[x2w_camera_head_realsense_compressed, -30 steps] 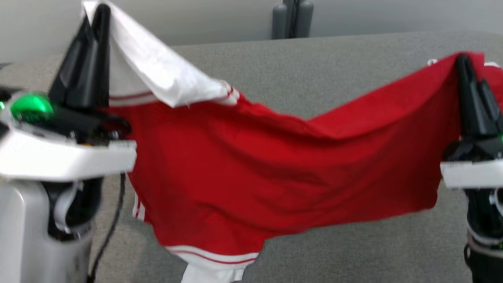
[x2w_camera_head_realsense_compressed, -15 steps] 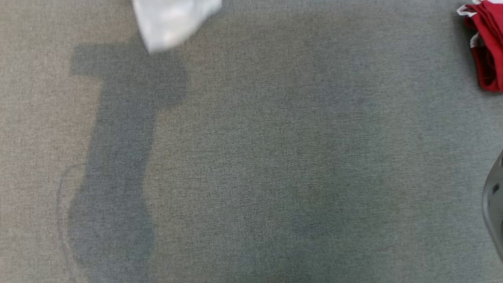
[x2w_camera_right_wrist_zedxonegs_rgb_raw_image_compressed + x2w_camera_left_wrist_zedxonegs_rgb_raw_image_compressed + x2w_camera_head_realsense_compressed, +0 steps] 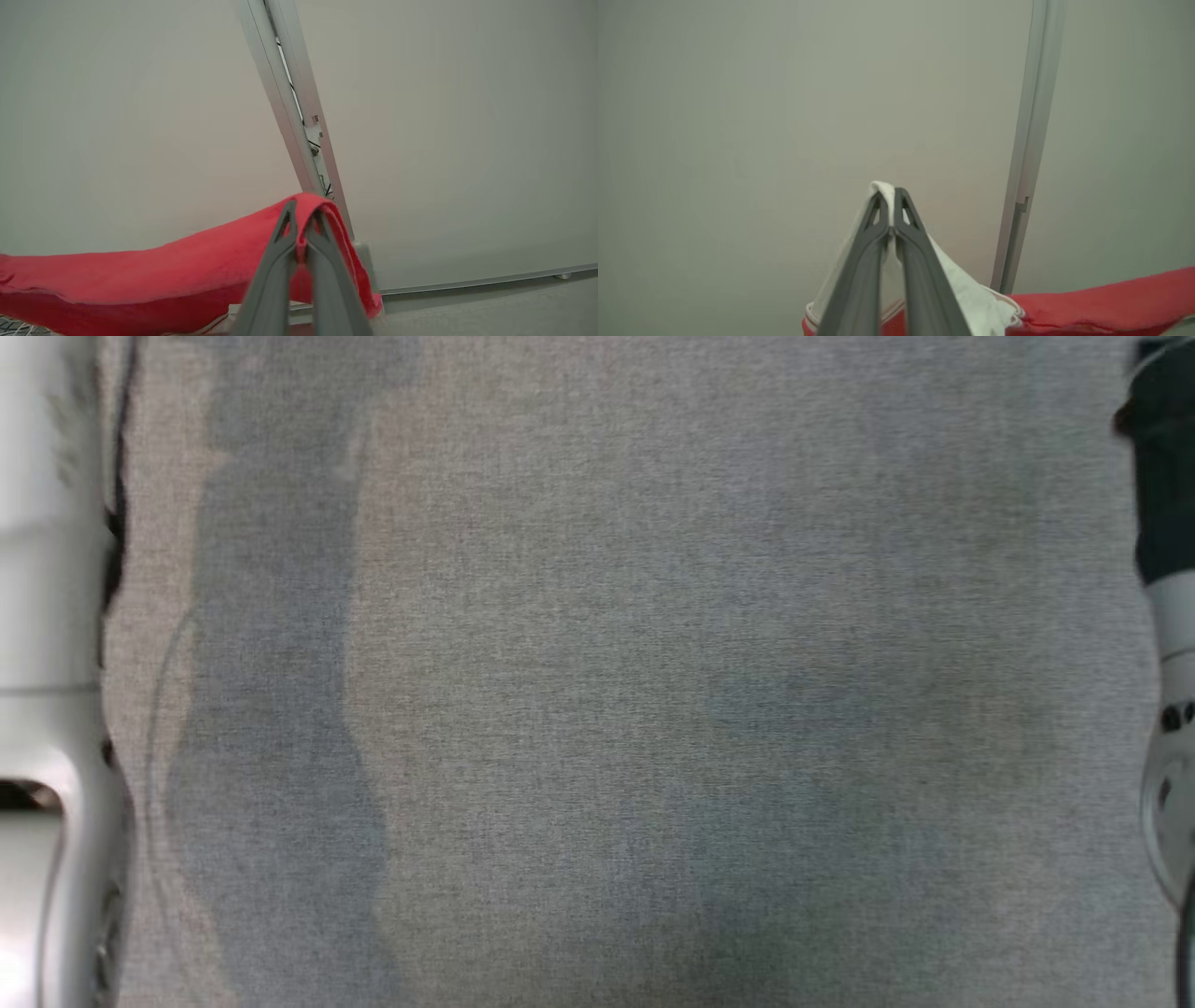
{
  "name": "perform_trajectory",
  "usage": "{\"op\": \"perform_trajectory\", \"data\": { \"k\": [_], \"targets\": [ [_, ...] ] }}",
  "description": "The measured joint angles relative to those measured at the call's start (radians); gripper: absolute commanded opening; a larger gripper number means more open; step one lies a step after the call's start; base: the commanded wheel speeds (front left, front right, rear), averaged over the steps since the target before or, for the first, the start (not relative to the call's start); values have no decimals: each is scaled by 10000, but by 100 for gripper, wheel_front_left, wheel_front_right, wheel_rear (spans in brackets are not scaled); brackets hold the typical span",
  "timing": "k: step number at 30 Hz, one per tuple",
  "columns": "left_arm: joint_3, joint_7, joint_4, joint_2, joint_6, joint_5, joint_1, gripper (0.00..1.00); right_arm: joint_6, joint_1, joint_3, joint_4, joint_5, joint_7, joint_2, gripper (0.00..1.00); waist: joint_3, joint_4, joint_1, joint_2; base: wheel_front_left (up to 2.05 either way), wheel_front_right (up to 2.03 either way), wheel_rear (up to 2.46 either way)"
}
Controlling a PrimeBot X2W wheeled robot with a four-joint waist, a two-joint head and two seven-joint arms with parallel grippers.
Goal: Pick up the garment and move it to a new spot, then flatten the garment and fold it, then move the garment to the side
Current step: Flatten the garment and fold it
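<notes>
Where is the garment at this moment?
In both wrist views the garment hangs between the left pincer, clamping its white end, and the right pincer, clamping its red end.

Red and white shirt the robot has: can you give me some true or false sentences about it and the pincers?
1. The left pincer is shut on a white part of the red and white cloth garment. True.
2. The right pincer is open and empty. False: it is shut on a red fold of the garment.
3. The garment lies folded flat on a table. False: both pincers hold it up, unfolded.
4. A pale metal post stands behind the right pincer. True.
</notes>
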Motion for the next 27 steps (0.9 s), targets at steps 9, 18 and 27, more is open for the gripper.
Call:
{"op": "perform_trajectory", "data": {
  "k": [9,18,27],
  "targets": [
    [-125,-253,-1655,291,-625,-318,2575,0,0,1338,1250,144,1551,-211,-111,0,77,175,0,0,0,0,0],
    [242,-134,-4957,470,-495,-1221,6058,0,0,3382,2451,-1300,3196,-207,-938,0,-476,198,0,0,0,0,0],
    [435,-176,-7051,-40,54,-1705,9910,0,0,6102,2738,-3252,3917,-311,-1310,0,-1277,227,0,0,0,0,0]
  ]
}}
